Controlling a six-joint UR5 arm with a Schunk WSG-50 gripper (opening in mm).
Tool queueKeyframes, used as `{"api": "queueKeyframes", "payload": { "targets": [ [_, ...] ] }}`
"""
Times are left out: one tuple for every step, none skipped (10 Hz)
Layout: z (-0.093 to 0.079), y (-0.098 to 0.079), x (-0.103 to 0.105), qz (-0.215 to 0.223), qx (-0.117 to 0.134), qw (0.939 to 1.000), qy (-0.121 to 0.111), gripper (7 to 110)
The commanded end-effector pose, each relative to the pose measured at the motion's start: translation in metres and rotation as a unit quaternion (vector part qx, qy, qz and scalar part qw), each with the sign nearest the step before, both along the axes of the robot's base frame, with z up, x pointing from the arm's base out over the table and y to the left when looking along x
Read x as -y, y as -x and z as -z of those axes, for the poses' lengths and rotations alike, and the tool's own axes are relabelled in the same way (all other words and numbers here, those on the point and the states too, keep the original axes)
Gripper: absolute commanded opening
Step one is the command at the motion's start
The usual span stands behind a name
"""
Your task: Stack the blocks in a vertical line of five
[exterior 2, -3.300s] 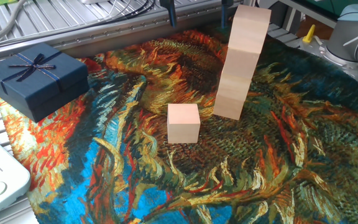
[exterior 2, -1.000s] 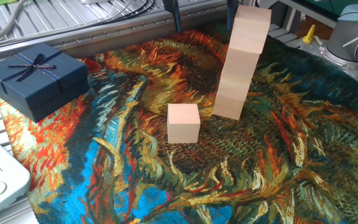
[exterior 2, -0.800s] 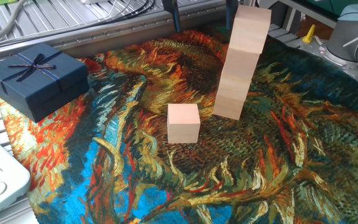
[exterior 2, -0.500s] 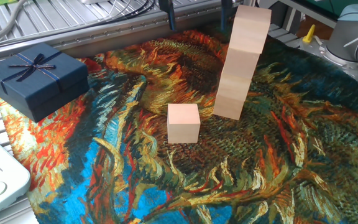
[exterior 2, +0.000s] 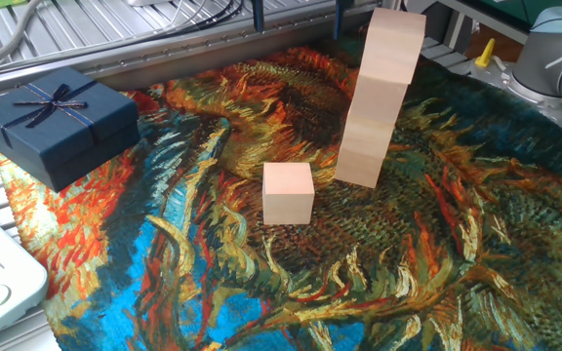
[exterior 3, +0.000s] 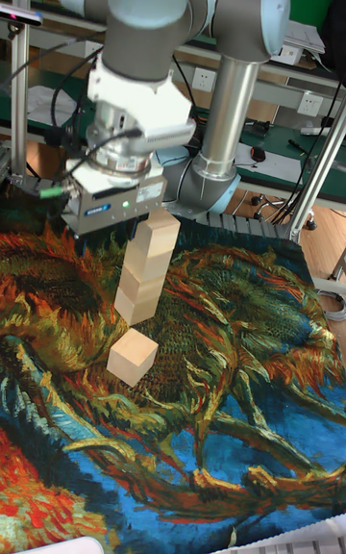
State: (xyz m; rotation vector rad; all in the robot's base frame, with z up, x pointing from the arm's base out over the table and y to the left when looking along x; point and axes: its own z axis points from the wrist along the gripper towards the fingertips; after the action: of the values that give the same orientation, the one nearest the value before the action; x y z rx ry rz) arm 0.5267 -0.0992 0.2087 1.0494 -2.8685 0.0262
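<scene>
Fixed view: the tool, fingers spread and empty, hangs above and behind the loose block, left of the stack.

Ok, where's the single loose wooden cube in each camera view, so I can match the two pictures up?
Fixed view: the loose wooden cube sits near the middle of the picture, on the painted cloth, just left of the stack's base.
Tall fixed view: the same cube lies left of centre, below and in front of the stack.
Shared landmark: the leaning stack of cubes right beside it.
</scene>
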Motion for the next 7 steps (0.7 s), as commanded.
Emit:
{"api": "queueKeyframes", "payload": {
  "targets": [
    [-0.013,-0.005,-0.007,0.019,0.04,0.999,-0.009,88],
    [-0.011,-0.012,0.0,0.025,0.05,0.9984,0.005,88],
    [-0.011,-0.015,-0.001,0.038,0.057,0.9976,0.004,88],
    [-0.012,-0.02,0.01,0.047,0.068,0.9963,0.025,88],
    [-0.013,-0.02,0.019,0.067,0.07,0.9944,0.044,88],
    [-0.014,-0.015,0.024,0.108,0.065,0.9906,0.053,88],
    [-0.014,-0.014,0.024,0.127,0.064,0.9882,0.055,88]
  ]
}}
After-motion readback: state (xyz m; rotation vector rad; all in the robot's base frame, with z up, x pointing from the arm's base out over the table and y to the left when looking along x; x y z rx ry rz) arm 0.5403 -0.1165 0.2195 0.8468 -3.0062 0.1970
